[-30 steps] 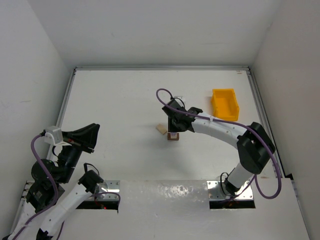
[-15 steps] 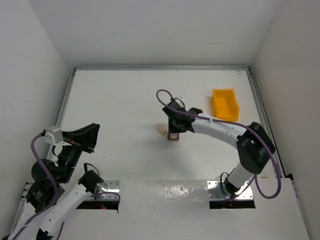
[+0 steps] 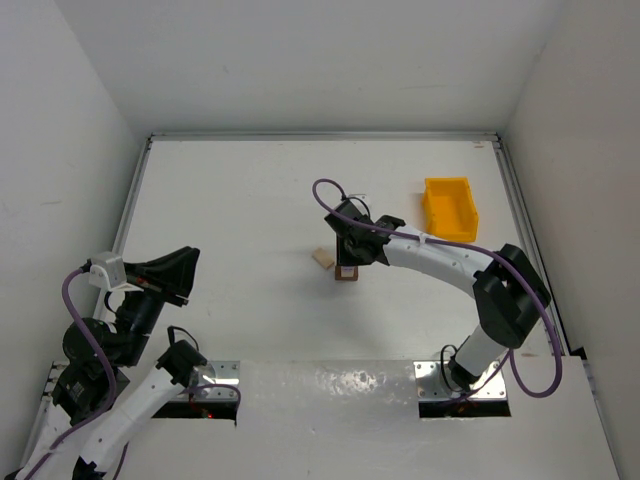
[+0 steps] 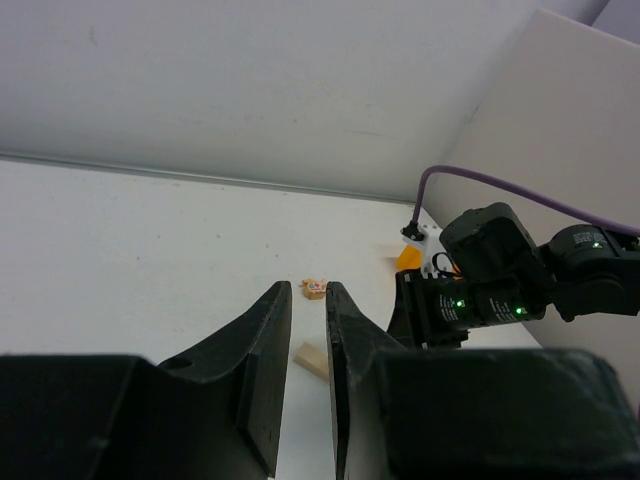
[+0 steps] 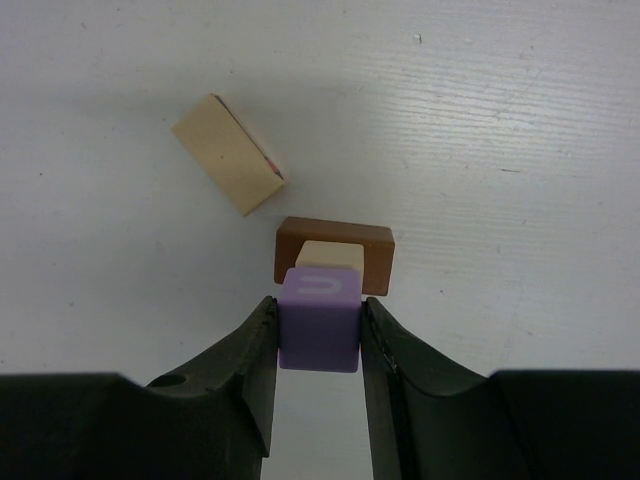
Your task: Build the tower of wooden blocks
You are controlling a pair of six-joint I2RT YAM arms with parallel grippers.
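The right gripper [image 5: 319, 300] pinches the purple block [image 5: 320, 325], which looks light and hard, by its flat sides, over the little tan block [image 5: 328, 254] on the brown block [image 5: 335, 238], with a loose tan block [image 5: 227, 153] at ten o'clock; the left gripper [image 4: 308, 290], a little open, holds nothing

**Surface finishes of the wood blocks and their surroundings.**
The purple block [image 5: 320, 320] is smooth, with an even matt coat of paint. The dark brown block [image 5: 335, 233] and the light tan block [image 5: 228, 155] are matt wood. The white counter [image 5: 500, 120] is matt and faintly streaked. The right end effector [image 5: 318, 305] has matt black plastic fingers [image 5: 250, 360]. The bin [image 3: 449, 208] is smooth yellow plastic.
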